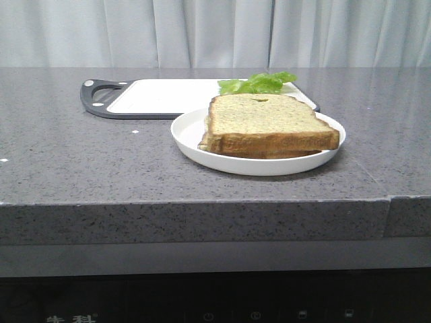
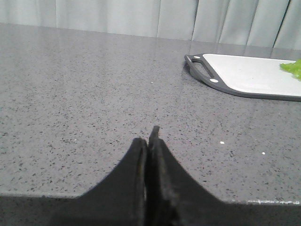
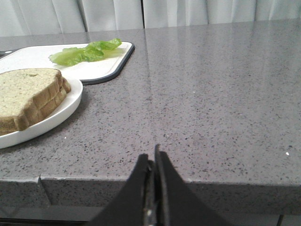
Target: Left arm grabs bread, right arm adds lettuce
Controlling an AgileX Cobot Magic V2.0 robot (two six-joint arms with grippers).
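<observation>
Two stacked slices of bread [image 1: 266, 124] lie on a white plate [image 1: 190, 136] near the counter's front edge; they also show in the right wrist view [image 3: 28, 94]. The lettuce [image 1: 259, 83] lies on the white cutting board [image 1: 161, 97] behind the plate, and shows in the right wrist view [image 3: 84, 52] and at the edge of the left wrist view [image 2: 294, 67]. My left gripper [image 2: 149, 136] is shut and empty over the counter's front edge, left of the board. My right gripper [image 3: 151, 156] is shut and empty at the front edge, right of the plate. Neither arm shows in the front view.
The grey speckled counter [image 1: 67, 148] has a step in its front edge at the right [image 1: 390, 198]. The cutting board has a dark rim and handle [image 1: 97, 97] at its left end. Pale curtains hang behind the counter.
</observation>
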